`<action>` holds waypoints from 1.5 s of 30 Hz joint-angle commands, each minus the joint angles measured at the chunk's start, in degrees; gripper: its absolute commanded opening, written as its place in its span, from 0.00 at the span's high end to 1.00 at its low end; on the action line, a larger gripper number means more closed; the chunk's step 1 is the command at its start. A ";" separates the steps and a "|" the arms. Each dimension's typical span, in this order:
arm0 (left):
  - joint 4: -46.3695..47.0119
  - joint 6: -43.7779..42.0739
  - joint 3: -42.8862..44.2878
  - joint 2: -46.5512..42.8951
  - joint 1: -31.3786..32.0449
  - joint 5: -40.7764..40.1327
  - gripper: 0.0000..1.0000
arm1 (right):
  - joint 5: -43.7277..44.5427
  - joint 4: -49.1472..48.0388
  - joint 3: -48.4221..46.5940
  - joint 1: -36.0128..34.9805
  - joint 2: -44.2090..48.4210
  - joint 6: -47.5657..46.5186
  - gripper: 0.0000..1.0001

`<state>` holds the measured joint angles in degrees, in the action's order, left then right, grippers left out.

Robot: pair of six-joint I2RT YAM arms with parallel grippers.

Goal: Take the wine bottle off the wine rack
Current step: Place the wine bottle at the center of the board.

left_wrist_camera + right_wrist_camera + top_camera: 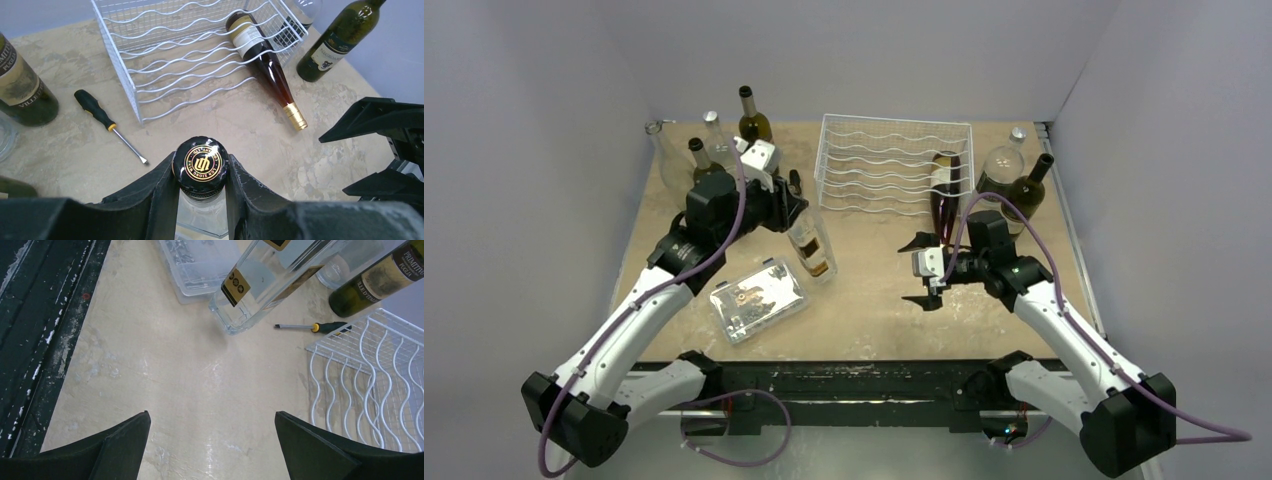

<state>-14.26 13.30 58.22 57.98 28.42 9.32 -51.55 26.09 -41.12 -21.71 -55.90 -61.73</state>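
This looks like a robotics lab test cell. The tan, scuffed tabletop (864,310) is boxed in on three sides by plain pale walls (534,150) that carry no fittings or decoration. Two white-and-black robot arms (624,335) are bolted to a black rail (854,380) at the near edge, with purple cables (742,195) looped along them in the open. The things laid out form an odd, mixed set rather than household order: a white wire wine rack (864,165), assorted bottles (754,122), a screwdriver (100,114) and a clear plastic parts box (757,298).
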 commanded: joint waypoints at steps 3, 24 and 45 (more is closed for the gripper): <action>11.76 3.06 5.48 0.68 -4.30 3.35 1.00 | -0.21 1.42 -0.77 0.31 -1.08 -1.80 0.01; 17.15 -1.96 9.37 9.84 -13.11 -0.27 1.00 | -0.92 5.28 -2.39 0.32 -3.87 -4.62 0.01; 22.47 -7.15 16.86 22.86 -15.15 -19.35 1.00 | -0.66 6.47 -2.72 0.35 -5.04 -5.72 0.01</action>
<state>-3.42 7.60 68.62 80.73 13.61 -6.07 -51.59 31.94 -41.25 -21.67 -60.77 -66.50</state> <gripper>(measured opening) 0.330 0.987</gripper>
